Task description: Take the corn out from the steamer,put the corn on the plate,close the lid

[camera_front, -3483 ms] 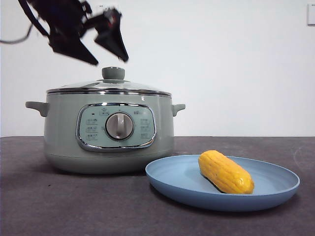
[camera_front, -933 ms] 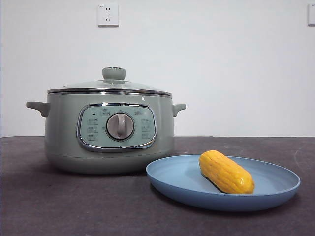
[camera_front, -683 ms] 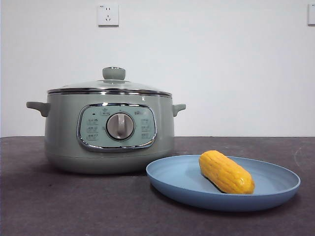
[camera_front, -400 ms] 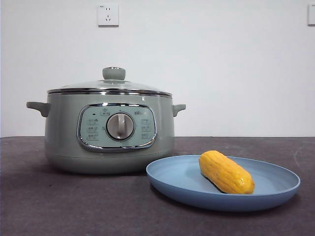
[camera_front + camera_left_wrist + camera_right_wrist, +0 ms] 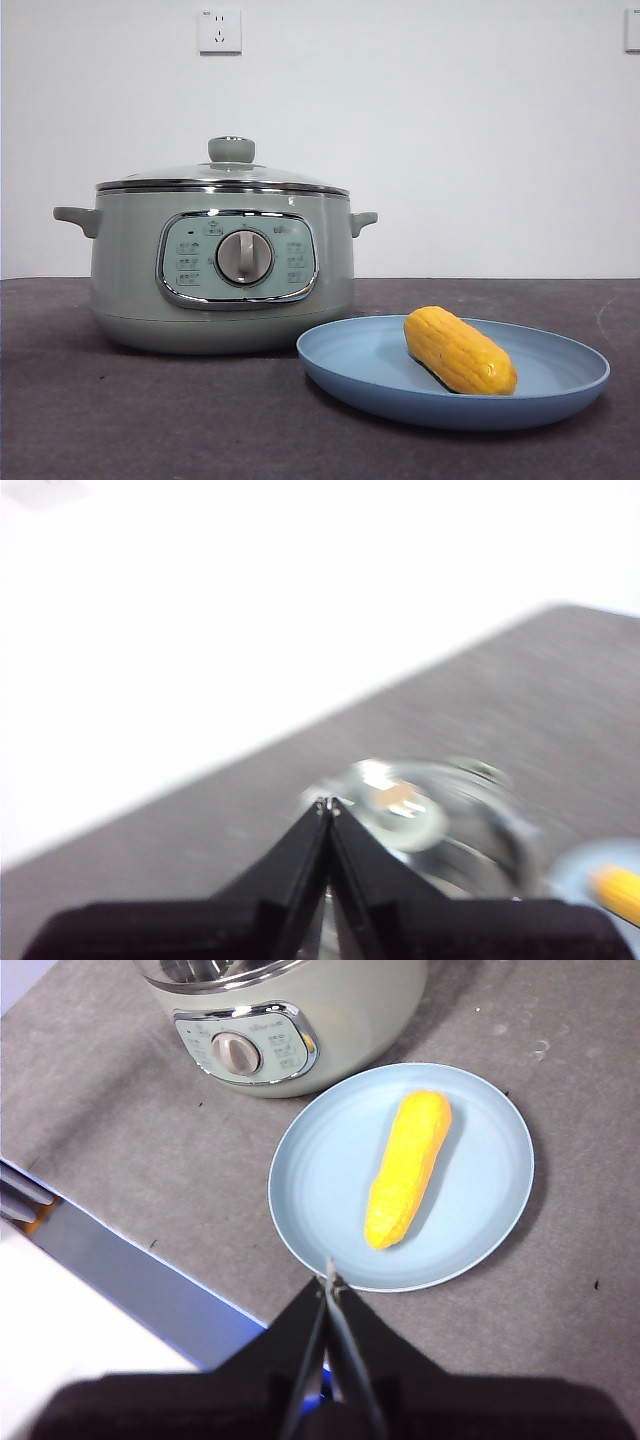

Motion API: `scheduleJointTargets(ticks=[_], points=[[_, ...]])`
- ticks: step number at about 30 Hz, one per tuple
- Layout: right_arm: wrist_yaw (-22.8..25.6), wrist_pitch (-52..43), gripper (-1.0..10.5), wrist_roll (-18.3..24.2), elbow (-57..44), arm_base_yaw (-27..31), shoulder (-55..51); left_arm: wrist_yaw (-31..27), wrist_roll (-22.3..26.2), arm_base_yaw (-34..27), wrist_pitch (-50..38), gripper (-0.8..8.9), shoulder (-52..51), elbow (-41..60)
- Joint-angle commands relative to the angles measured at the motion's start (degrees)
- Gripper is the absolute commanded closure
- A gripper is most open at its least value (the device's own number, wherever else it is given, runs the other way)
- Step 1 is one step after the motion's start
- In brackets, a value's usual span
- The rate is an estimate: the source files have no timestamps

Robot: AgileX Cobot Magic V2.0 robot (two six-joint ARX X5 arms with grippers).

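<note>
Both grippers raised, fingers pressed together, empty.
Right gripper (image 5: 329,1278) hangs above yellow corn (image 5: 408,1166) on blue plate (image 5: 488,1210); left gripper (image 5: 328,805) above the blurred glass lid (image 5: 420,815).

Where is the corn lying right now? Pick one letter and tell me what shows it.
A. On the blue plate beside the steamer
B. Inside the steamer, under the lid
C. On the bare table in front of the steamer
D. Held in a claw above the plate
A: the corn lies on the plate to the side of the steamer, whose lid is on, with no claw touching it.
</note>
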State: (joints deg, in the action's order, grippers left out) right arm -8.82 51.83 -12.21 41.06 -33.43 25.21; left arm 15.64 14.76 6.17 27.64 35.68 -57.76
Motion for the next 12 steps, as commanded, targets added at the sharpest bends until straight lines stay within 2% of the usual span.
scheduleJointTargets(ticks=[1, 4, 8, 12], points=[[0.17, -0.26, 9.5, 0.24, -0.28, -0.11, 0.02, -4.42, 0.94, -3.76, -6.36, 8.17, -5.40, 8.13], [0.17, -0.26, 9.5, 0.24, -0.28, -0.11, 0.02, -8.31, 0.48, -5.73, -13.31, 8.17, -10.54, 17.55], [0.17, -0.26, 9.5, 0.24, -0.28, -0.11, 0.02, -8.35, -0.15, -6.73, -18.97, 8.17, -17.99, 31.28], [0.17, -0.26, 9.5, 0.24, -0.28, -0.11, 0.02, -8.04, -0.85, -6.73, -20.44, 8.17, -23.87, 41.22]])
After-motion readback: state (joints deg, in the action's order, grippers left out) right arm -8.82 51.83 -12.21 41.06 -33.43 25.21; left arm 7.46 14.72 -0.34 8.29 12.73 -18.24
